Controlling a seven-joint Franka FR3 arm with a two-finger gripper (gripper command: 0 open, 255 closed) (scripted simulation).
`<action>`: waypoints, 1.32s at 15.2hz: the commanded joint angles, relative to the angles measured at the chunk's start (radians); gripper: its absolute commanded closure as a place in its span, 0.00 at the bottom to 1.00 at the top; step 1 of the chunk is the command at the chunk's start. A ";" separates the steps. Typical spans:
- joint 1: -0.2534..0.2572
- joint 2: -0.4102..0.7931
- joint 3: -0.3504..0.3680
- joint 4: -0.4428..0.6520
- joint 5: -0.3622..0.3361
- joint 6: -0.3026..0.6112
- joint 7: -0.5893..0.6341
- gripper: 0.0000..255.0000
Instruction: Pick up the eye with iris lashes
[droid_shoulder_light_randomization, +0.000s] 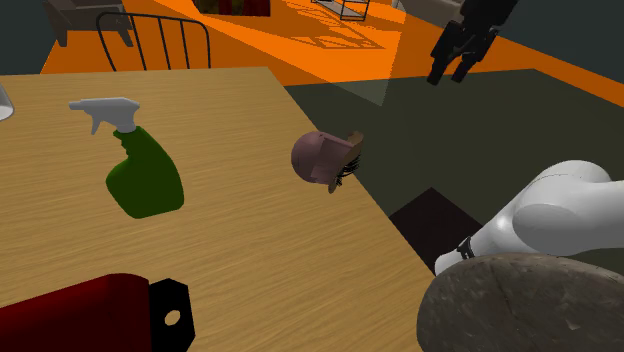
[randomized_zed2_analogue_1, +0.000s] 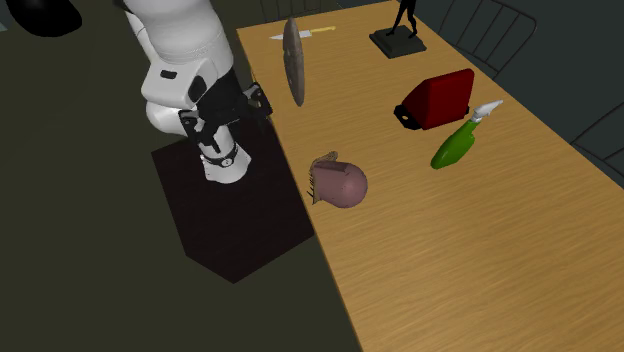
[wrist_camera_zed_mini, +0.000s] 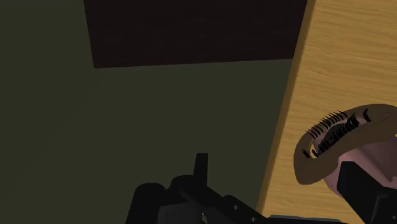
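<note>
grasp not yet made: the eye (droid_shoulder_light_randomization: 328, 157) lies untouched at the edge of the counter (droid_shoulder_light_randomization: 230, 250), lashes facing outward, while the end effector (droid_shoulder_light_randomization: 450, 70) hangs apart from it over the floor (droid_shoulder_light_randomization: 450, 140), fingers (wrist_camera_zed_mini: 200, 167) wide and empty; approach, closure and lift remain

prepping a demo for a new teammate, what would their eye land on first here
Probably the pinkish eye with black lashes, lying near the edge of the wooden table on the side of the arm. Then the green spray bottle farther in, and the bright orange floor beyond the table.
</note>
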 joint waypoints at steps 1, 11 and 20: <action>0.000 0.000 0.000 0.000 0.000 0.000 0.000 0.00; -0.087 0.296 0.192 0.001 0.177 0.197 0.498 0.00; -0.128 0.529 0.272 0.019 0.245 0.373 0.759 0.00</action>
